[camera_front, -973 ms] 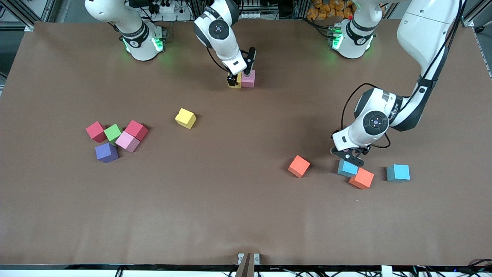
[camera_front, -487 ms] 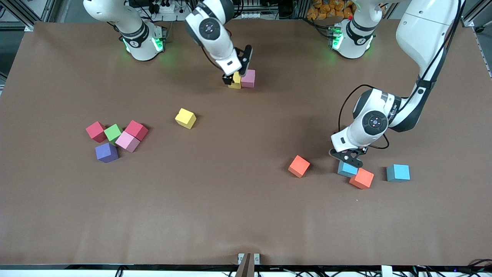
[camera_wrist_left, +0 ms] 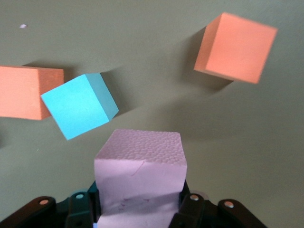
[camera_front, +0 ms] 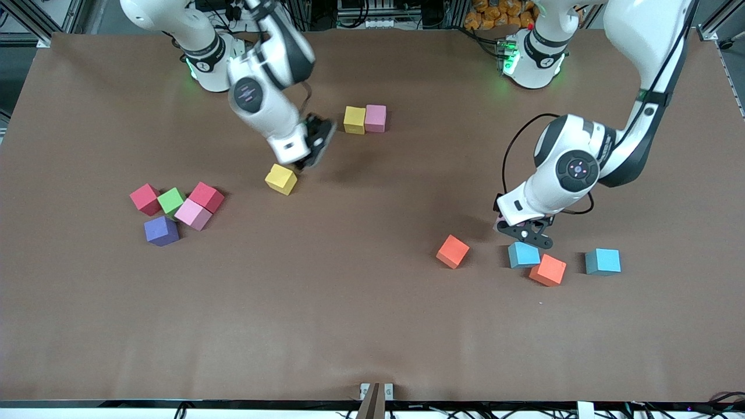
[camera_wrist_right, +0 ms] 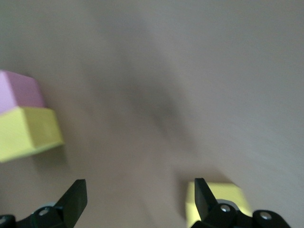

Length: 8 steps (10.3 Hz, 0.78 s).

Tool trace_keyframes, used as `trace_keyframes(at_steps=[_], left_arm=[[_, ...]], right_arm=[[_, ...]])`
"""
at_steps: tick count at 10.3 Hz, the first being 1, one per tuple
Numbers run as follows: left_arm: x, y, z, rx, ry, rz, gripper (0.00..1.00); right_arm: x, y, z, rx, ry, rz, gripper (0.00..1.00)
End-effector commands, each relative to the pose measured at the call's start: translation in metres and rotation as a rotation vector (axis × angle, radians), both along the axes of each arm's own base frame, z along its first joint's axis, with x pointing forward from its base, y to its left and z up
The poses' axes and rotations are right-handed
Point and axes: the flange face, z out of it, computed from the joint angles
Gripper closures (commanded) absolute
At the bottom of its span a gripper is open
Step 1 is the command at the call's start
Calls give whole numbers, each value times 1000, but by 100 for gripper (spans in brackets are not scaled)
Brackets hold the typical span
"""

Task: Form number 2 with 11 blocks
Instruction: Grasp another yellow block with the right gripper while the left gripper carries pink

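Blocks lie scattered on the brown surface (camera_front: 372, 326), and we see a yellow block (camera_front: 354, 119) touching a pink block (camera_front: 375, 118) near the arms' bases. Our right gripper (camera_front: 311, 152) hangs with fingers spread and empty above a loose yellow block (camera_front: 281, 178). Our left gripper (camera_front: 524, 230), over a light blue block (camera_front: 524, 254), has its fingers clamped on a pale pink block (camera_wrist_left: 140, 178).
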Motion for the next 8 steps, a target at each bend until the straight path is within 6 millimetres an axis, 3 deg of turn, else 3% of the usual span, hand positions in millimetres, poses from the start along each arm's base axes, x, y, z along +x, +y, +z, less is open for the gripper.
trace_keyframes(at_steps=[1, 3, 5, 8], left_arm=[[-11, -28, 26, -3, 8, 81, 100], [-25, -49, 43, 4, 12, 56, 100], [-36, -72, 53, -2, 10, 13, 100], [-48, -91, 63, 8, 31, -23, 100]], right_arm=[[35, -51, 9, -85, -46, 19, 0], [44, -75, 9, -93, -48, -21, 0], [45, -79, 5, -96, -52, -15, 0], [39, -80, -26, -135, -84, -10, 0]])
